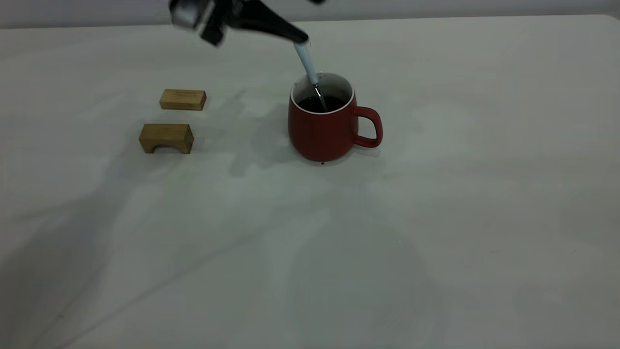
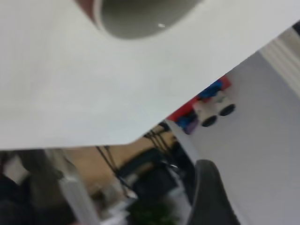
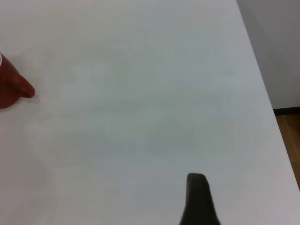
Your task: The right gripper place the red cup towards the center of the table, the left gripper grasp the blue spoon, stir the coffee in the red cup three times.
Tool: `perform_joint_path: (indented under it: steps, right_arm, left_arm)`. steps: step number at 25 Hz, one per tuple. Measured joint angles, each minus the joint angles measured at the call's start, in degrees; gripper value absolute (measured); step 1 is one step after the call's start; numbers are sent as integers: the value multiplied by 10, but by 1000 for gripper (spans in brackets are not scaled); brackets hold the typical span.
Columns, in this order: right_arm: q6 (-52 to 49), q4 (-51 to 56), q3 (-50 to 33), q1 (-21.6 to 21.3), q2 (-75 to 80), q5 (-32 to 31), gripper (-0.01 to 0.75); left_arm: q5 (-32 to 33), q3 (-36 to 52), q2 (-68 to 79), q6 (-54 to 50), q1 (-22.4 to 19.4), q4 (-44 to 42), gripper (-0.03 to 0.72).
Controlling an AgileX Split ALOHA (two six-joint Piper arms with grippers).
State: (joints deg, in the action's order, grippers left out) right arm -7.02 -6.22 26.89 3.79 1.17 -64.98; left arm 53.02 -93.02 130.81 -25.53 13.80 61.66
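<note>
Fingers of the left gripper are open by the top of the blue spoon's pale handle, above and just behind the cup. Fingers of the right gripper: only one dark tip shows in the right wrist view, so their state cannot be told; that arm sits well apart from the work, over bare surface to the handle side of the cup.

Items, largest first:

- Surface: one, wide, off-white, carrying everything below.
- Red cup: one, upright near the middle of the surface, loop handle pointing toward the right arm's side. Placement step is judged complete.
- Wooden blocks: two, tan, on the left arm's side, well apart from the cup; a flat block farther back, an arched block nearer. Neither is part of the task.
- Coffee: one dark pool, partway up the cup's white interior.
- Blue spoon: one, tilted, metal neck passing inside the rim and down into the liquid; bowl submerged, not visible.

Step in hand, as judged: letting go of the spoon and withdrawing. How many of the three turns are done cannot be read here.

Next move calls for drawing the left gripper away from the spoon, leaving it in the cup, so the cup neither shifts nor tips, with the fingers kept open throughout.
</note>
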Motion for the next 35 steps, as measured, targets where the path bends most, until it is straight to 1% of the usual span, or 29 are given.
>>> perform_joint_path:
  steps: [2, 5, 7, 10, 16, 19, 23, 25, 27, 30, 35]
  right_arm:
    - [0, 0, 0, 0, 0, 0, 582]
    - [0, 0, 0, 0, 0, 0, 582]
    - [0, 0, 0, 0, 0, 0, 582]
    - [0, 0, 0, 0, 0, 0, 582]
    - [0, 0, 0, 0, 0, 0, 582]
    - [0, 0, 0, 0, 0, 0, 582]
    - [0, 0, 0, 0, 0, 0, 582]
    - [0, 0, 0, 0, 0, 0, 582]
    - [0, 0, 0, 0, 0, 0, 582]
    - [0, 0, 0, 0, 0, 0, 582]
    - [0, 0, 0, 0, 0, 0, 582]
  left_arm:
    - [-8, 0, -22, 4, 0, -30, 533]
    - [-12, 0, -53, 6, 0, -99, 533]
    - [-10, 0, -76, 6, 0, -155, 533]
    - [5, 0, -112, 7, 0, -218, 533]
    - [35, 0, -190, 15, 0, -274, 533]
    - [45, 0, -240, 91, -2, -312, 533]
    - [54, 0, -293, 245, -17, -399, 533]
    - [64, 0, -318, 316, -20, -442, 533]
    - [89, 0, -343, 358, -21, -479, 533]
    - [139, 1, -384, 371, -21, -536, 533]
    - [139, 1, -500, 355, -21, -589, 533]
